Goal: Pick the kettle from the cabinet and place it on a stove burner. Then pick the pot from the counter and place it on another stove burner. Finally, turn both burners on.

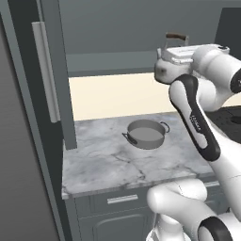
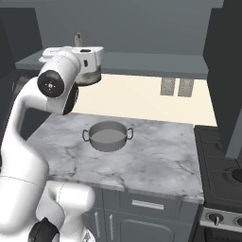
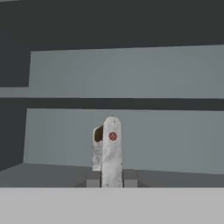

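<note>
Empty pot mid-counter with bare marble around it, kettle lifted high above pot, gripper fingers pinching its handle.

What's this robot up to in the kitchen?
The white arm's gripper is shut on the handle of a silver kettle and holds it in the air above the marble counter. A grey pot sits on that counter, untouched. The black stove to the right has nothing on the part in view.
</note>
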Tool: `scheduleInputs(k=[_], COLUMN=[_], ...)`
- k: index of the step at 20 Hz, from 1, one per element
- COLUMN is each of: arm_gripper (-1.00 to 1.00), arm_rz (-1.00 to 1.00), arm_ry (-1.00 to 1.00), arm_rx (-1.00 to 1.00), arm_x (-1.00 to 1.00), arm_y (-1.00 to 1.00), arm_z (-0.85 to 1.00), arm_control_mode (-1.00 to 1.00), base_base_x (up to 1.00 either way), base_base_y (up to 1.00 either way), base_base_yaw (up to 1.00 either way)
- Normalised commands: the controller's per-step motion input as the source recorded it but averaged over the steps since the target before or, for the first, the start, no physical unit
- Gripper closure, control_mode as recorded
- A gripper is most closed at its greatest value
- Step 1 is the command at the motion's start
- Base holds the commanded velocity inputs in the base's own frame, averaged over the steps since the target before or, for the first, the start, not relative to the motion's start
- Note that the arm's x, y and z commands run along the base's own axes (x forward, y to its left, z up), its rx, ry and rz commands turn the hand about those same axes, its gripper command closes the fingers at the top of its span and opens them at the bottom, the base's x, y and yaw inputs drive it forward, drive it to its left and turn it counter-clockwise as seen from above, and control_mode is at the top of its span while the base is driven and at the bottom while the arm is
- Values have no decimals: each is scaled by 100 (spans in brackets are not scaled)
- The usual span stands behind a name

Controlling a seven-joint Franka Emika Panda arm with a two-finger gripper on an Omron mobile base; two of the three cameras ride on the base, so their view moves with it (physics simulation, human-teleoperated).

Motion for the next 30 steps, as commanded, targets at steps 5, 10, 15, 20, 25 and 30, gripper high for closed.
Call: scheduleInputs(k=[5,10,15,20,25,30], arm_gripper=[100,100,100,100,100,100], arm_rz=[0,0,0,1,1,0], arm_ry=[0,0,0,0,0,-2], arm_rx=[0,0,0,0,0,0], arm_x=[-58,-59,-56,-45,0,-4], arm_y=[-16,-15,-11,-3,0,0], arm_z=[0,0,0,-1,0,0], arm_control_mode=[-100,-100,-100,-100,-100,-100], base_base_x=[0,0,0,0,0,0], base_base_y=[0,0,0,0,0,0], base_base_yaw=[0,0,0,0,0,0])
